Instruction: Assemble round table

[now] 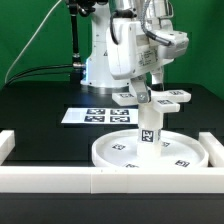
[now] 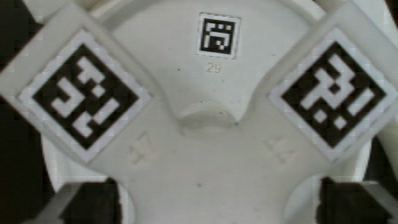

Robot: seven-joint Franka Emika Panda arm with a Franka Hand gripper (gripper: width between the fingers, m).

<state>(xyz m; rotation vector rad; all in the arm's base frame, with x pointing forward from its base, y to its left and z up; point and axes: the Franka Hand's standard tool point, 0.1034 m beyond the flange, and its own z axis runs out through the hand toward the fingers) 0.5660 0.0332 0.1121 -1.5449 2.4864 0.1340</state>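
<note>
Marker board [image 1: 97,115]: lay flat on the black table [image 1: 30,110], toward the exterior view's left. Disc [image 1: 118,152]: rested inside the white rail [image 1: 50,177]. Leg [image 1: 149,127]: stood upright on the disc. Cross base [image 1: 158,99] [image 2: 196,110]: sat atop the leg. Gripper [image 1: 146,82]: fingers [image 2: 86,202] spread around the base.

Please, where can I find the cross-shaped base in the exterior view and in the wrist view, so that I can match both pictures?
Exterior view: the cross-shaped base is right of centre, on top of the upright leg that stands on the round disc, just under the gripper.
Wrist view: the base fills nearly the whole picture, with the dark fingers at the lower corners.
Shared landmark: the black-and-white tags on the base's arms.
</note>
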